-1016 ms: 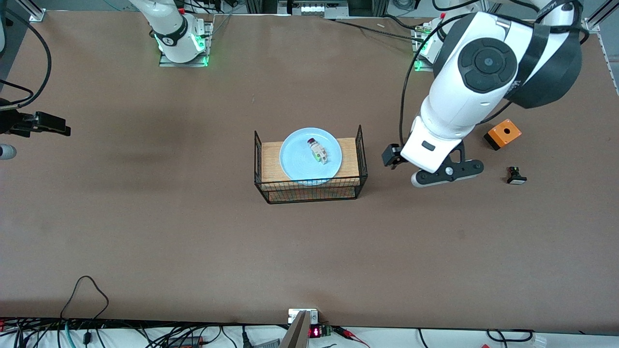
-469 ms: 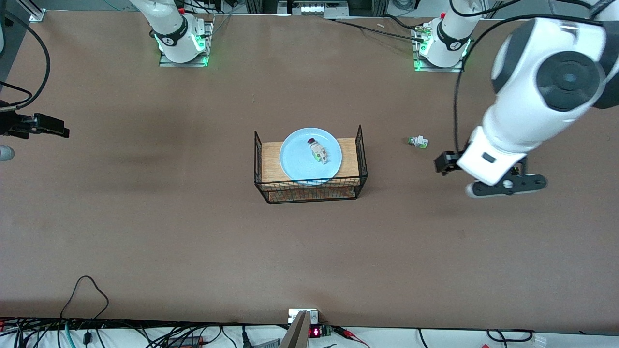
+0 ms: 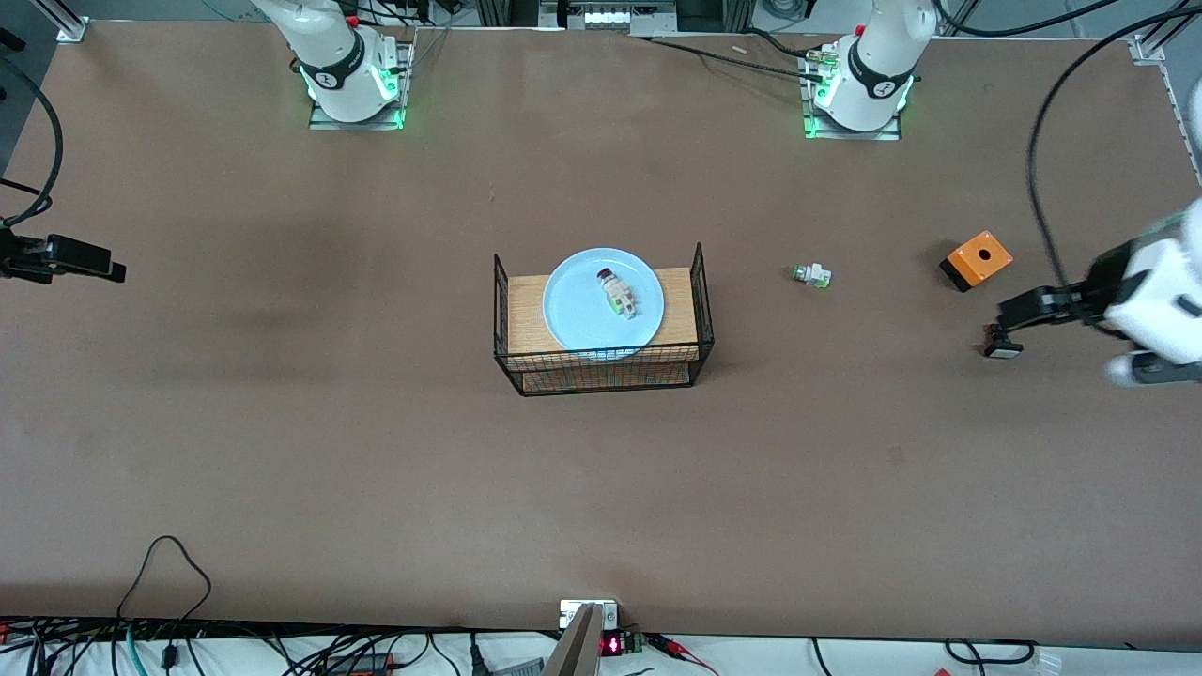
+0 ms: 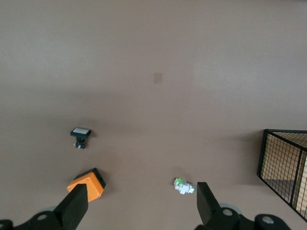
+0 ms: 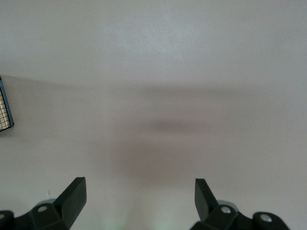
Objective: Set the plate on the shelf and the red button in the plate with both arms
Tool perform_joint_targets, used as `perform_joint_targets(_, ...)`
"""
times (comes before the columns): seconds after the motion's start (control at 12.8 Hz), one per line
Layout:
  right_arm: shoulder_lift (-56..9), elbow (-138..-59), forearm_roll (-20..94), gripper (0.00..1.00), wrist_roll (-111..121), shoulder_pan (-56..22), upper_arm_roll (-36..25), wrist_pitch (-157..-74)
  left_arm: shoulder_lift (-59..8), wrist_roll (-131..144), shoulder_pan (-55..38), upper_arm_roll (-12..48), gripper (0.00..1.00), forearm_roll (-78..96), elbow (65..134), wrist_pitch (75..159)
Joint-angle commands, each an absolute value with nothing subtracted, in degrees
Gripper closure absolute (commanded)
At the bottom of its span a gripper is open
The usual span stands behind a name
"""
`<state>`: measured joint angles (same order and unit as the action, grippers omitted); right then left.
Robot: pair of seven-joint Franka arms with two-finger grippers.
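Observation:
The pale blue plate [image 3: 577, 314] lies on a wooden board in the black wire rack [image 3: 601, 361] at mid-table. The red button [image 3: 615, 291], a small white part with a dark red cap, lies on the plate. My left gripper [image 4: 139, 203] is open and empty, high over the table at the left arm's end; its hand [image 3: 1155, 300] shows at the edge of the front view. My right gripper [image 5: 139, 199] is open and empty over bare table at the right arm's end; its wrist [image 3: 61, 258] shows at the edge of the front view.
A white part with a green cap [image 3: 811, 274] [image 4: 184, 186], an orange box [image 3: 977, 260] [image 4: 88, 183] and a black button with a white face [image 3: 1002, 343] [image 4: 80, 137] lie toward the left arm's end. A rack corner [image 4: 285, 167] [image 5: 5, 110] shows in both wrist views.
My left arm has swung away from the rack toward its own end of the table, uncovering the green-capped part and the orange box. My right arm has hardly moved. Plate and red button have not moved.

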<state>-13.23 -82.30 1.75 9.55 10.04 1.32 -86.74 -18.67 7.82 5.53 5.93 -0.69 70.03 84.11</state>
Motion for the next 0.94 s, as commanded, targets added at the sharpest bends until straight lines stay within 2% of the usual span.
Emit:
perform_joint_targets(0.0, -13.7, -80.8, 1.1, 0.0, 10.2, 10.5, 2.1, -85.1, -8.9, 4.0, 8.9, 6.5, 0.0, 1.0, 85.4, 91.6)
perform_joint_targets(0.16, -13.6, -80.8, -0.3, 0.0, 10.1, 9.2, 2.1, -83.1, -6.4, 4.0, 8.1, 6.2, 0.0, 1.1, 89.3, 93.8)
perform_joint_targets(0.31, -13.6, -80.8, -3.9, 0.0, 10.3, 6.7, 2.1, -82.5, -6.5, 4.0, 1.2, 0.7, 0.0, 1.1, 89.4, 93.8)
perform_joint_targets(0.39, -13.5, -80.8, -4.0, 0.0, 10.2, 6.1, 2.1, -81.8, -6.6, 4.0, -0.1, -0.2, 0.0, 1.1, 89.5, 93.7)
perform_joint_targets(0.86, -13.1, -80.9, -4.0, 0.0, 10.3, 5.0, 2.1, -80.8, -6.6, 0.2, 0.7, -0.3, 0.0, 1.1, 89.0, 93.5)
